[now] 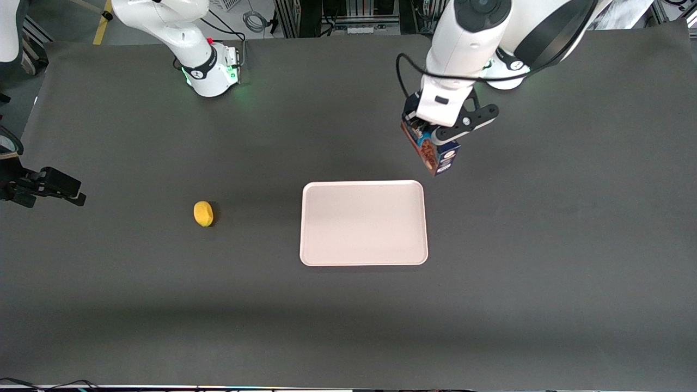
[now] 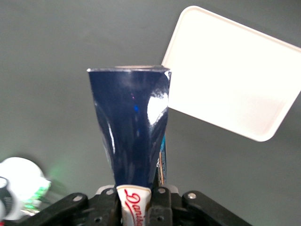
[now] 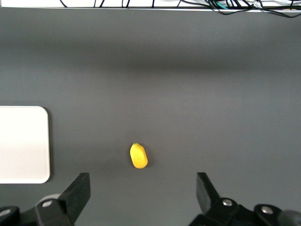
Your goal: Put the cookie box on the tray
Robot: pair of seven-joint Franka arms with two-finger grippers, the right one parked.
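Observation:
My gripper (image 1: 430, 136) is shut on the cookie box (image 1: 434, 152), a slim navy carton with a brown cookie picture, and holds it in the air, tilted. The box hangs farther from the front camera than the tray (image 1: 364, 222), close to the tray's corner toward the working arm's end. In the left wrist view the cookie box (image 2: 131, 136) is pinched between the fingers (image 2: 162, 205) at its white lettered end, and the pale tray (image 2: 235, 70) lies flat on the table beside it. The tray (image 3: 22, 143) has nothing on it.
A small yellow roundish lump (image 1: 203, 213) lies on the dark table mat (image 1: 163, 299), toward the parked arm's end from the tray; the lump (image 3: 138, 156) also shows in the right wrist view. The working arm's base (image 1: 506, 73) stands near the table's back edge.

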